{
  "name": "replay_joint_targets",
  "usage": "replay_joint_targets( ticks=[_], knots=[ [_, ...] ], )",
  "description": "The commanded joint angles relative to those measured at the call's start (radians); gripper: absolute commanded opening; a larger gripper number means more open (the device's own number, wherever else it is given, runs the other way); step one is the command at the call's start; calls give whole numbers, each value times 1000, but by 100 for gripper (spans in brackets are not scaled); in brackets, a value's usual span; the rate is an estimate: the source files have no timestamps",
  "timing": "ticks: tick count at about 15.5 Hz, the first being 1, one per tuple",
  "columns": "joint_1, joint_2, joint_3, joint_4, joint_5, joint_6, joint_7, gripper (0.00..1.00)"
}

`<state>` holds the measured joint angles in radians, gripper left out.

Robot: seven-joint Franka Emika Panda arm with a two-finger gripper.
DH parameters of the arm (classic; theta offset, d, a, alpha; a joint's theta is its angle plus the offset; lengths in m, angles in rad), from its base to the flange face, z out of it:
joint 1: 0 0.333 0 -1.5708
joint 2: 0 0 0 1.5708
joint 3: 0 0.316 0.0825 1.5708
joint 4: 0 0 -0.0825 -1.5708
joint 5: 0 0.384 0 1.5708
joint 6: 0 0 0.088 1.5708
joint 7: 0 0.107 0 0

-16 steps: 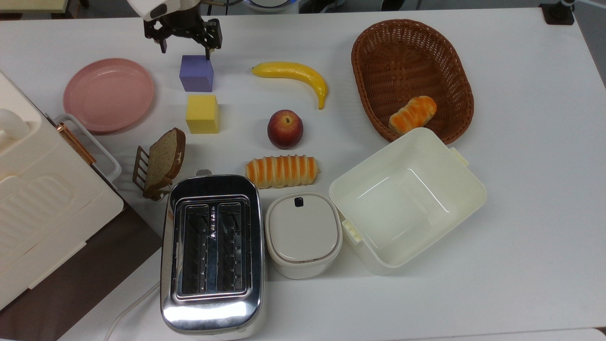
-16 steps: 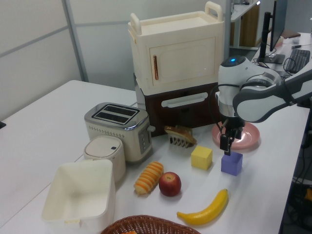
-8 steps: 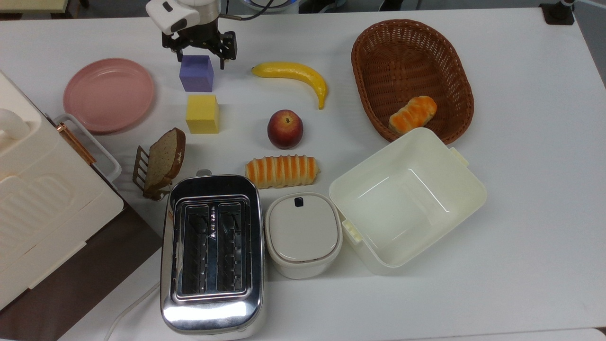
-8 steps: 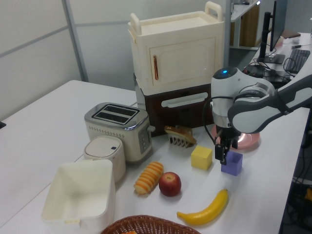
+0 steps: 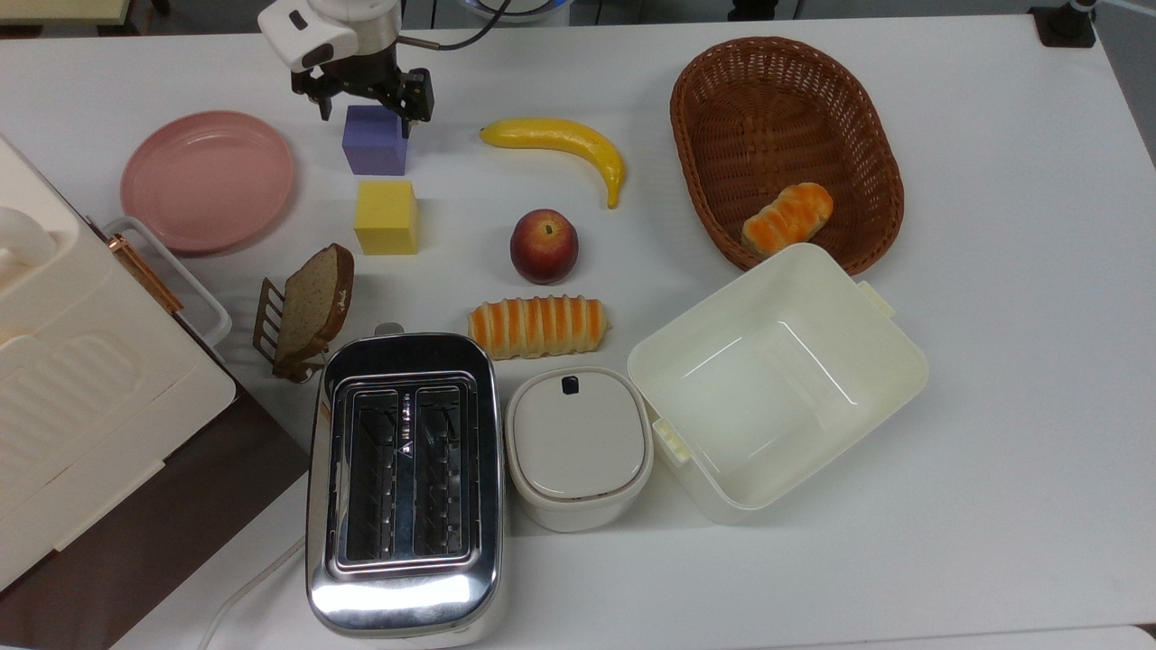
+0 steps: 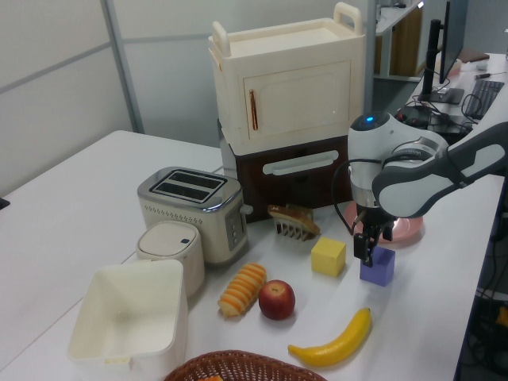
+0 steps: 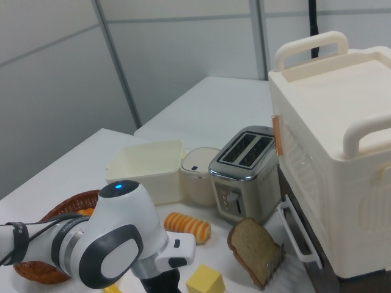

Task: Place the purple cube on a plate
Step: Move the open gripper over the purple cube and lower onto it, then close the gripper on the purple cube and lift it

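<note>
Lavender-purple foam cube (image 5: 374, 142) sits on the white bench (image 5: 993, 271); the pincer (image 5: 364, 116) straddles it, jaws wide, beside the round dusty-pink plate (image 5: 207, 181).

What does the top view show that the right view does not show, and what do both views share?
Only the top view shows the purple cube, the plate, the gripper at the cube, the banana and the apple. Only the right view shows the cabinet's top handles and the toaster's front controls. Both show the yellow cube, the toaster, the bread slice and the wicker basket.
</note>
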<state>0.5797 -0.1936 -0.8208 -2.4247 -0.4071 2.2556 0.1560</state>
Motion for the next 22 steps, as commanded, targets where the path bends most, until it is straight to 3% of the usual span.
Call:
replay_joint_targets(
  ticks=[1, 11, 14, 19, 20, 21, 22],
  knots=[
    [19, -3, -17, -10, 2, 33, 4, 100],
    [20, 6, -18, -16, -7, 47, 0, 100],
    [28, 6, -40, -43, -9, 90, -12, 100],
    [182, 17, -194, -45, -10, 93, -23, 100],
    [204, 16, -217, -45, -12, 93, -24, 95],
    [213, 17, -225, -45, -13, 93, -23, 66],
    [216, 17, -227, -44, -13, 93, -23, 51]
  ],
)
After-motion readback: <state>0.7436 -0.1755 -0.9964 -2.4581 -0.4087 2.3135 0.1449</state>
